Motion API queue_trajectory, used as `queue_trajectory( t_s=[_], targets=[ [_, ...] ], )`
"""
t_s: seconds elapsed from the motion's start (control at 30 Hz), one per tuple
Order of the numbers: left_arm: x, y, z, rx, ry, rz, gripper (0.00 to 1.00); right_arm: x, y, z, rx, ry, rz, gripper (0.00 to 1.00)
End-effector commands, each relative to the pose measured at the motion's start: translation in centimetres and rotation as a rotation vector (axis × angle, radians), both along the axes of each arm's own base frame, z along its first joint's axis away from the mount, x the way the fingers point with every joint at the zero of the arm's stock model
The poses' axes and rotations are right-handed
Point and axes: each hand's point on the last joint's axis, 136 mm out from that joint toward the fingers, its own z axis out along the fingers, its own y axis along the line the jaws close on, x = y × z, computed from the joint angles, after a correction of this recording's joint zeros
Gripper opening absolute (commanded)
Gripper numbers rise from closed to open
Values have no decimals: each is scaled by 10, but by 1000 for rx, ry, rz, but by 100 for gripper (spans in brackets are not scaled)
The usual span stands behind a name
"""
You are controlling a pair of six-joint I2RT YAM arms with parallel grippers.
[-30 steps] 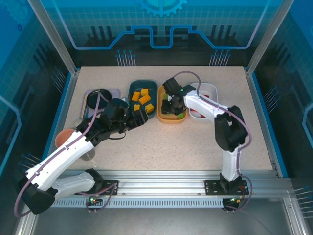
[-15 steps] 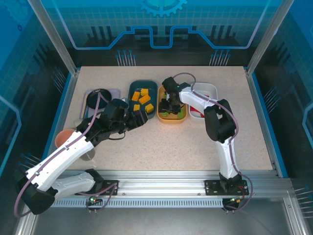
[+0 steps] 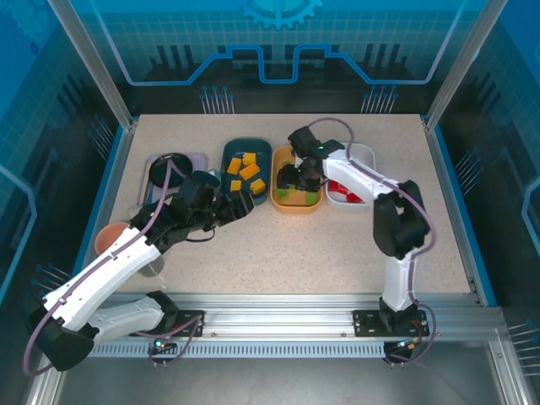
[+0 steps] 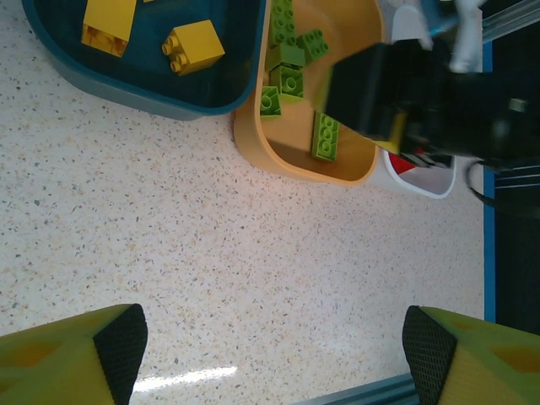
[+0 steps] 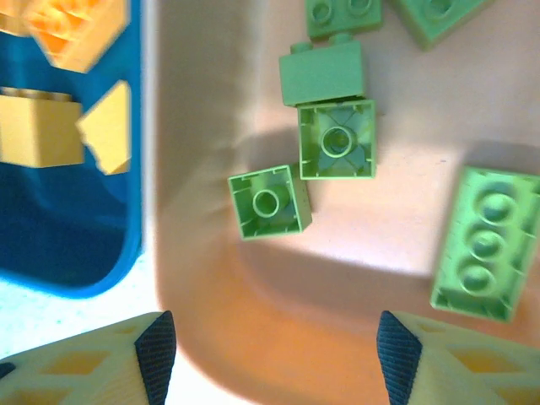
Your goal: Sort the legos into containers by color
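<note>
Three bins stand in a row at the back. The dark teal bin (image 3: pixel 230 150) (image 4: pixel 169 93) holds orange-yellow legos (image 3: pixel 247 171) (image 4: pixel 192 46). In the orange bin (image 3: pixel 295 208) (image 5: pixel 337 337) lie several green legos (image 5: pixel 268 202) (image 4: pixel 325 135). Red legos (image 3: pixel 346 192) sit in the white bin (image 3: pixel 364 152). My right gripper (image 3: pixel 291 179) (image 5: pixel 274 354) hangs open just above the orange bin's near-left corner, nothing between its fingers. My left gripper (image 3: pixel 240 205) (image 4: pixel 270 354) is open over bare table in front of the teal bin, holding nothing.
A lavender tray with a black round dish (image 3: pixel 169 169) stands left of the teal bin. A terracotta bowl (image 3: pixel 110 238) sits at the left edge, partly under my left arm. The right arm's black wrist (image 4: pixel 422 93) covers part of the orange and white bins.
The right arm's wrist and elbow have swung a little to the right while its gripper stays over the orange bin. The left arm has barely moved.
</note>
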Motion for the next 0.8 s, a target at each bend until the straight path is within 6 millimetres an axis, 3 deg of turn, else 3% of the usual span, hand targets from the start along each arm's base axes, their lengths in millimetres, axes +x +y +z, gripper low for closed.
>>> queue_trajectory(
  t_s=[0.0, 0.13, 0.23, 0.27, 0.4, 0.5, 0.6, 0.67, 0.77],
  targets=[
    [-2, 5, 13, 7, -26, 13, 83, -7, -21, 41, -6, -126, -14, 68],
    [-3, 13, 15, 40, -22, 33, 84, -29, -48, 75, -25, -286, -12, 74],
    [-4, 22, 10, 40, 19, 64, 90, -48, -71, 94, -40, -392, -8, 89],
    [-3, 25, 7, 29, 43, 77, 95, -55, -80, 96, -48, -402, -7, 100],
    [2, 44, -7, -31, 123, 132, 99, -76, -110, 92, -86, -401, -24, 100],
    [11, 61, -12, -9, 127, 158, 99, -89, -123, 105, -92, -469, -7, 100],
    [20, 85, -17, 125, 110, 197, 99, -93, -153, 114, -189, -508, -103, 100],
    [25, 110, -18, 261, 72, 262, 99, -93, -181, 113, -283, -498, -213, 100],
    [30, 155, -21, 471, 3, 421, 99, -88, -205, 105, -305, -536, -271, 100]
  ],
)
